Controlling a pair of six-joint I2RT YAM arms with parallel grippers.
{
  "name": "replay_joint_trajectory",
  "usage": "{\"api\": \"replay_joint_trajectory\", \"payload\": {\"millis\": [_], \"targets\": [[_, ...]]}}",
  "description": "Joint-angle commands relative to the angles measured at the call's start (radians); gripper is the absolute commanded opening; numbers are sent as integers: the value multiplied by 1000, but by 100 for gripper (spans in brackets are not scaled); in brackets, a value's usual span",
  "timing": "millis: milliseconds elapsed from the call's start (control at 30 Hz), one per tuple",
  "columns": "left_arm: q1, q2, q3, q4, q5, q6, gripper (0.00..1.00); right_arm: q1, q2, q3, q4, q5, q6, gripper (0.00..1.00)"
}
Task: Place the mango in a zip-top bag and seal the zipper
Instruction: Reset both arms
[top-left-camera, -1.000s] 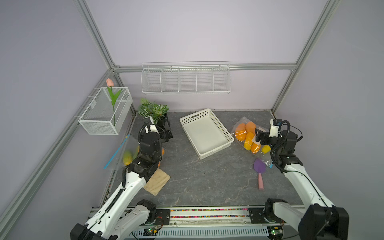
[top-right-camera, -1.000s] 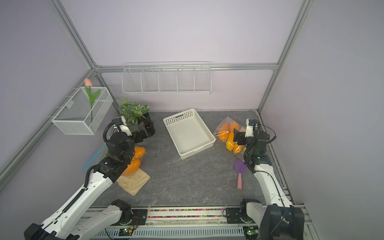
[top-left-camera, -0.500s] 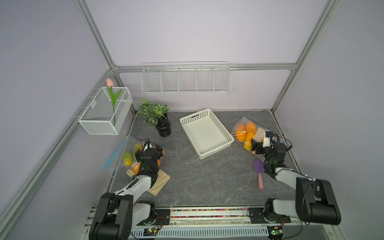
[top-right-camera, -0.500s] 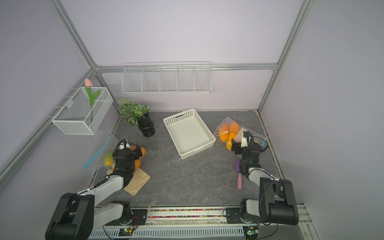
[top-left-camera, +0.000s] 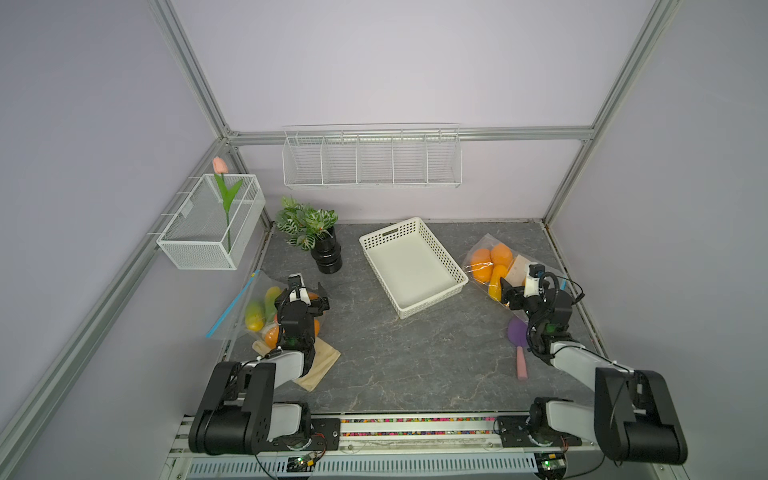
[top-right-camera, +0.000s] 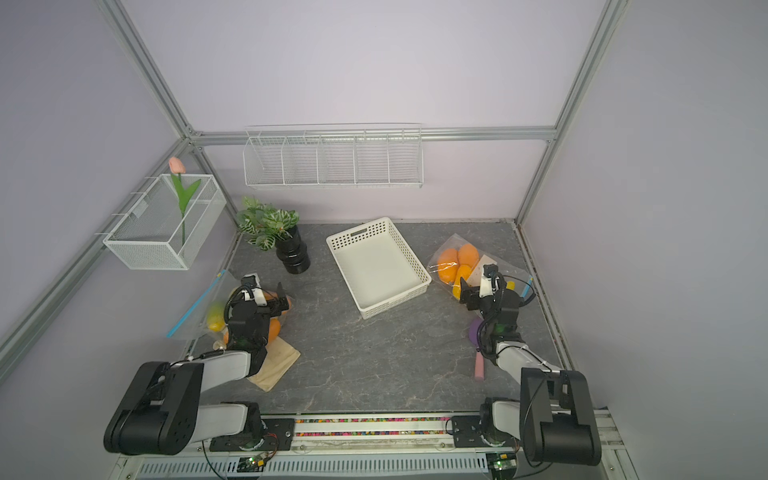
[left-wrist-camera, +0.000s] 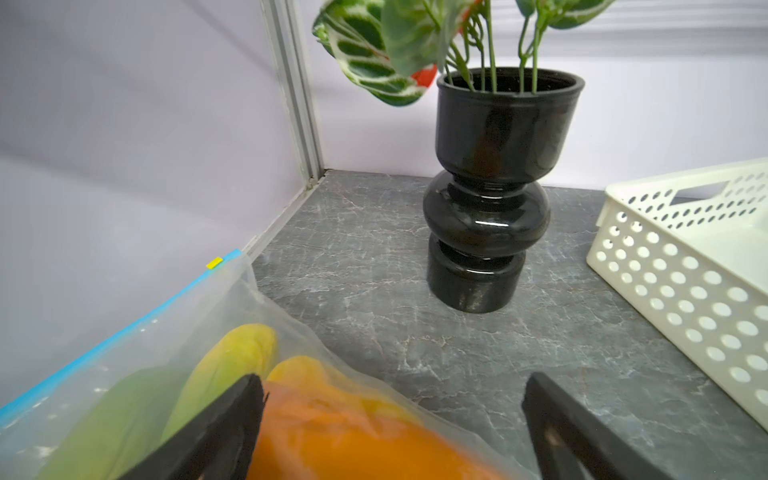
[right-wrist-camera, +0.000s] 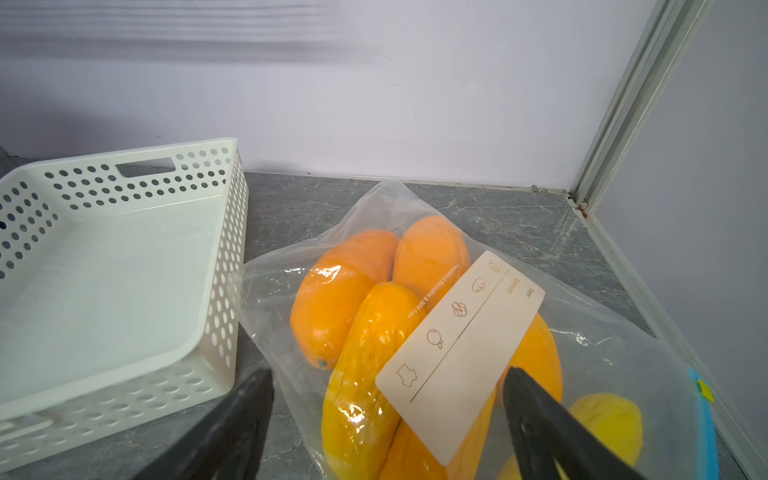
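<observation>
While orange mangoes (right-wrist-camera: 340, 299) lie inside a clear blue-zippered zip-top bag (right-wrist-camera: 602, 353) on the grey marbled surface (top-left-camera: 415, 353) | right gripper (right-wrist-camera: 386, 374) fingers spread above it | left gripper (left-wrist-camera: 395, 380) fingers spread above second such bag (left-wrist-camera: 124, 340)

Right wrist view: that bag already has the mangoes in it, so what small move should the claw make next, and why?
Probably ease the right claw over to the blue zipper strip at the edge of the bag. The mangoes already lie inside, the claw is open and holds nothing, and I cannot tell whether the zipper is pressed shut.
</observation>
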Motion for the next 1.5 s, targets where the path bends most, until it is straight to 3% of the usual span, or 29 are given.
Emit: {"api": "replay_joint_trajectory", "payload": {"millis": [0,67,167,200,367,400,600,1467], "targets": [[4,111,12,151,104,51,100,4,127,-92,257,39,-12,89],[4,100,17,129,99,49,100,4,170,-83,259,30,-16,89],[6,52,73,-49,82,25,100,8,250,-57,292,25,-23,89],[8,74,77,-25,68,23,100,9,267,-55,312,34,-16,89],[9,79,148,-150,8,-15,100,13,255,32,123,127,15,89],[10,87,142,-125,8,-13,100,12,242,65,39,168,31,89],[14,89,171,-175,-39,-42,100,23,250,56,69,190,24,89],[31,90,185,-201,-34,-63,100,32,247,67,43,205,19,89]]}}
